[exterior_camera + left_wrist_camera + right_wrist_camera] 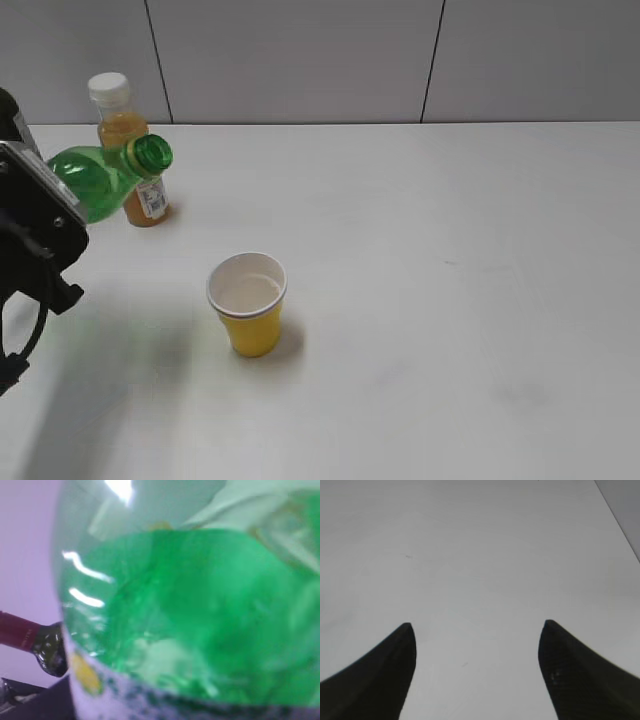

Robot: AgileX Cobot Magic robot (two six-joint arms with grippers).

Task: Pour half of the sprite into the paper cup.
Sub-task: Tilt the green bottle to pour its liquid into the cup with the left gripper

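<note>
exterior view, looking down at a slant on the white surface [450,300]. its far edge meets a grey panelled wall [300,60]; the whole right half and the near middle lie open. the small yellow paper cup with white inside and white rim [248,303] stands upright on the surface, left of centre, well apart from every edge. at the far left, the tall transparent green plastic sprite bottle [110,175] is tipped nearly level above the surface, its uncapped mouth and green neck ring pointing right and slightly up, up and to the left of the cup and not over it. just behind the neck stands a smaller orange-juice bottle with white cap [125,140], upright; whether the two touch cannot be told.

the left arm [35,230] enters at the left edge, its black wrist block canted, carrying the bottle's lower body out of frame. the left tool itself is hidden in this view; in the left wrist view the green bottle wall [200,620] and pale patterned label fill the frame, and the tool is taken as clamped round the bottle's body at a medium spread.

right wrist view: the right tool [477,630] hangs over bare surface, its two dark fingers [380,680] spread wide, nothing between them. the surface's edge shows at the upper right corner.
</note>
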